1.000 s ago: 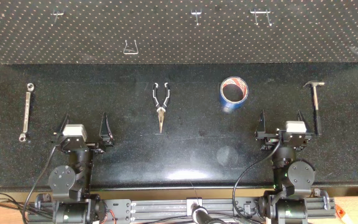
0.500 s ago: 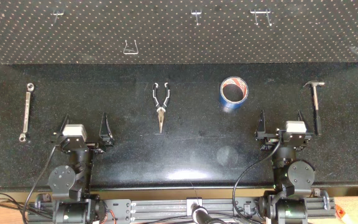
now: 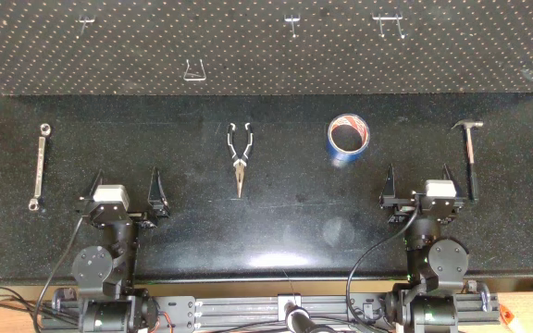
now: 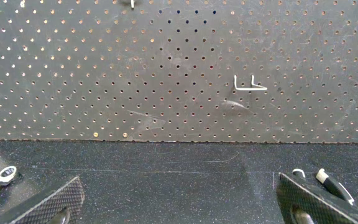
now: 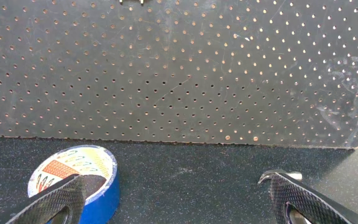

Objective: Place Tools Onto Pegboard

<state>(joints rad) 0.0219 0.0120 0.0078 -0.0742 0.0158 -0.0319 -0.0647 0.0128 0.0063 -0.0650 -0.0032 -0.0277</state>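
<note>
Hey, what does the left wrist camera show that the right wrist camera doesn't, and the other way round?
Left wrist view: the wrench's ring end, the pliers' handle tips and a wire hook on the board. Right wrist view: the blue tape roll. Both: the pegboard, the black table, and that arm's own open claw, the left claw and the right claw.

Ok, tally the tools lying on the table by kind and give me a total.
wrench: 1
pliers: 1
roll of tape: 1
hammer: 1
Total: 4
</note>
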